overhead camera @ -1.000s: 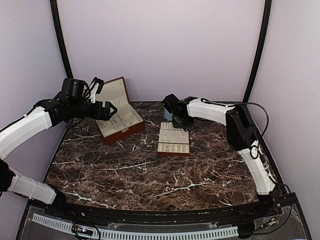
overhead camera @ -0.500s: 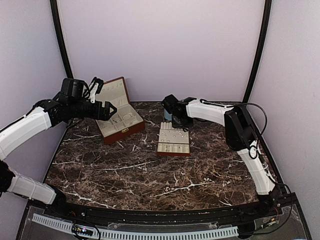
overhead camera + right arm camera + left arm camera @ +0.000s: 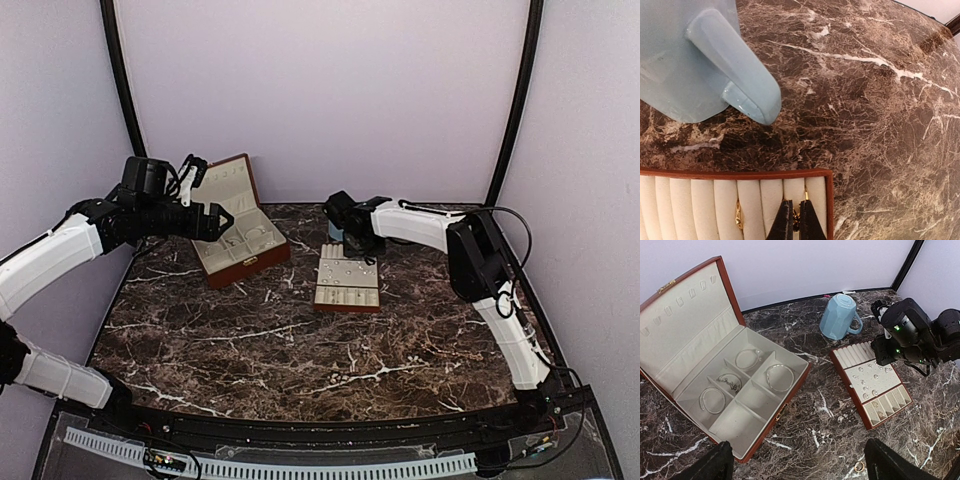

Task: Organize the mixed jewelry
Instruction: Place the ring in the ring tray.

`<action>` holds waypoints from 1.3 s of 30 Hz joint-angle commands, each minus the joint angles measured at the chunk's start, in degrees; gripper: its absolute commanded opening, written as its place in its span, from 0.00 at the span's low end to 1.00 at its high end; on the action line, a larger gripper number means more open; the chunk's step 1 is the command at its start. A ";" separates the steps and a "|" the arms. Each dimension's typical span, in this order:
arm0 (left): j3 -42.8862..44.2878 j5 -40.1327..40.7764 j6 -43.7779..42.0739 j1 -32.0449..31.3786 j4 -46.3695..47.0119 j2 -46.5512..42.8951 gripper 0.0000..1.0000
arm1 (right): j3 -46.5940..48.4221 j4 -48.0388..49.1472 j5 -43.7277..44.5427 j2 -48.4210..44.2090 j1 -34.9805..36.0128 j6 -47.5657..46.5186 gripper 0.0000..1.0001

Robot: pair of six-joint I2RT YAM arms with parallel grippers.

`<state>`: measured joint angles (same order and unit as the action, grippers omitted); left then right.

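The mixed jewelry shows as small silvery studs (image 3: 867,382) on the cream slotted tray (image 3: 850,390), with silver bangles (image 3: 779,377) in the open reddish-brown box (image 3: 670,340). In the right wrist view my right gripper (image 3: 796,222) is pressed into the tray's ring rolls (image 3: 752,200) by its far right corner. It is shut on a small gold piece (image 3: 806,195). A gold ring (image 3: 738,216) sits two slots to the left. My left gripper (image 3: 800,470) hangs open above the table in front of the box, holding nothing. A loose gold ring (image 3: 859,466) lies on the marble near its right finger.
A pale blue mug (image 3: 840,316) stands just behind the tray, its handle (image 3: 740,75) close above my right gripper. The box (image 3: 240,235) stands at the back left with its lid raised, and the tray (image 3: 347,277) at the back centre. Flat walls close off the back and sides.
My right arm has edged slightly left over the far end of the tray. The left arm has stayed where it was.
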<state>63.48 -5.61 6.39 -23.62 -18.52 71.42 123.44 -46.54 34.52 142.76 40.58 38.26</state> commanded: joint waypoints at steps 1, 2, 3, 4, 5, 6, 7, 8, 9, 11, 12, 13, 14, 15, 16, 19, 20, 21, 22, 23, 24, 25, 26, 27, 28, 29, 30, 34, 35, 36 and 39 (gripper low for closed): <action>-0.84 -0.79 -0.78 0.17 0.42 -1.07 0.94 | 0.75 0.86 -2.86 1.63 0.99 -0.01 0.02; -0.82 -0.80 -0.79 0.16 0.42 -1.04 0.94 | 0.77 0.91 -2.84 1.60 0.98 0.05 0.02; -0.86 -0.81 -0.82 0.22 0.42 -1.09 0.94 | 0.73 1.00 -2.95 1.51 1.06 0.04 0.03; -0.83 -0.66 -0.85 0.23 0.42 -1.10 0.94 | 0.68 1.02 -2.99 1.41 1.08 -0.02 0.03; -0.82 -0.60 -0.90 0.17 0.46 -1.06 0.94 | 0.62 1.04 -3.05 1.15 1.08 0.01 0.03; -0.88 -0.56 -0.93 0.20 0.44 -1.07 0.94 | 0.58 1.10 -3.06 0.94 1.08 -0.05 0.04; -0.94 -0.57 -0.94 0.23 0.45 -1.09 0.94 | 0.45 1.10 -3.06 0.82 1.08 -0.07 0.04; -0.98 -0.56 -0.99 0.19 0.43 -1.10 0.94 | 0.41 1.14 -3.04 0.65 1.08 -0.06 0.05; -0.99 -0.62 -1.01 0.23 0.42 -1.15 0.94 | 0.40 1.15 -3.06 0.49 1.08 -0.06 0.05; -0.93 -0.57 -1.07 0.17 0.39 -1.19 0.94 | 0.40 0.95 -2.94 0.21 1.08 -0.01 0.05; -0.98 -0.56 -1.11 0.20 0.43 -1.21 0.94 | 0.47 0.81 -2.82 0.16 1.06 -0.08 0.06; -0.95 -0.55 -1.12 0.25 0.47 -1.25 0.94 | 0.53 0.69 -2.57 0.08 1.08 -0.11 0.07; -0.97 -0.55 -1.12 0.20 0.43 -1.25 0.94 | 0.57 0.53 -2.35 -0.01 1.08 -0.12 0.08; -0.99 -0.55 -1.19 0.16 0.47 -1.31 0.94 | 0.58 0.37 -2.23 -0.17 1.07 -0.11 0.08; -0.95 -0.59 -1.20 0.20 0.54 -1.35 0.94 | 0.59 0.31 -2.12 -0.31 1.08 -0.05 0.09; -0.99 -0.56 -1.21 0.19 0.49 -1.36 0.94 | 0.57 0.18 -1.70 -1.10 1.08 -0.18 0.12; -0.95 -0.64 -1.21 0.26 0.57 -1.37 0.94 | 0.64 0.02 -1.44 -1.30 1.03 -0.22 0.14; -0.96 -0.68 -1.21 0.18 0.58 -1.39 0.94 | 0.73 -0.14 -1.06 -1.47 1.08 -0.31 0.15; -1.02 -0.74 -1.21 0.21 0.52 -1.38 0.94 | 0.75 -0.37 -0.70 -1.64 1.08 -0.33 0.16; -1.00 -0.75 -1.21 0.21 0.52 -1.33 0.94 | 0.80 -0.60 -0.42 -1.81 1.08 -0.32 0.17; -1.00 -0.78 -1.21 0.18 0.55 -1.39 0.94 | 0.71 -0.72 -0.28 -2.06 1.08 -0.39 0.18; -1.06 -0.82 -1.21 0.16 0.53 -1.42 0.94 | 0.63 -0.67 -0.32 -2.25 1.08 -0.55 0.19; -1.07 -0.86 -1.25 0.15 0.56 -1.44 0.94 | 0.56 -0.57 -0.33 -2.50 1.08 -0.62 0.19; -1.14 -0.91 -1.28 0.19 0.57 -1.43 0.94 | 0.57 -0.61 -0.33 -2.72 1.08 -0.65 0.19; -1.16 -0.90 -1.29 0.22 0.59 -1.49 0.94 | 0.50 -0.55 -0.38 -3.02 1.08 -0.57 0.19; -1.12 -0.90 -1.29 0.19 0.59 -1.57 0.94 | 0.33 -0.56 -0.30 -3.32 1.08 -0.56 0.19; -1.15 -0.90 -1.25 0.17 0.59 -1.56 0.94 | 0.12 -0.38 -0.19 -3.77 1.08 -0.48 0.19; -1.16 -1.05 -1.21 0.22 0.71 -1.56 0.94 | -2.13 2.00 -0.61 -5.50 1.08 -1.34 0.13; -1.23 -1.02 -1.21 0.19 0.69 -1.53 0.94 | -2.27 2.14 -0.68 -5.55 1.07 -1.49 0.11; -1.25 -1.10 -1.21 0.20 0.69 -1.58 0.94 | -2.24 2.17 -0.64 -5.56 1.08 -1.58 0.10; -1.25 -1.28 -1.21 0.17 0.77 -1.52 0.94 | -2.24 1.98 -0.45 -5.15 1.08 -1.81 0.08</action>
<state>63.24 -5.78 5.96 -23.62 -18.52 71.42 121.99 -45.91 34.04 139.96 41.01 36.86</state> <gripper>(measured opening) 0.942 0.093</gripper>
